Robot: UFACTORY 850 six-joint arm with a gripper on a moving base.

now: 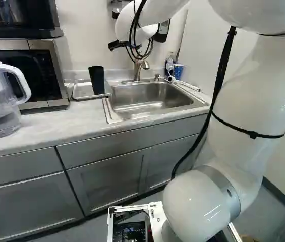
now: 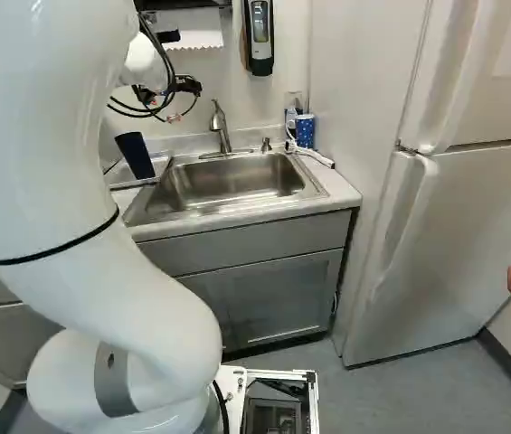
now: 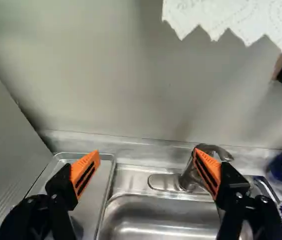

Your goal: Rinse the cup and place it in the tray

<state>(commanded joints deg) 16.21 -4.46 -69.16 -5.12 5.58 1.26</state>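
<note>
Left to right: microwave [image 1: 56,63], then metal tray [image 1: 81,91] beside the sink, with the black tumbler [image 1: 97,79] standing in it; I'm reading that as the task cup. Can't tell if it's rinsed. Probably light plastic, stiff wall, not fragile, slick if wet, easy to tip. Grab mid-height from two sides, light squeeze, mind the taper. Gripper [image 3: 145,154] is up above the counter, fingers wide apart, nothing held. Next right: sink [image 1: 147,98], faucet [image 1: 137,70] behind it, blue patterned cup [image 1: 177,70] past the far corner.
</note>
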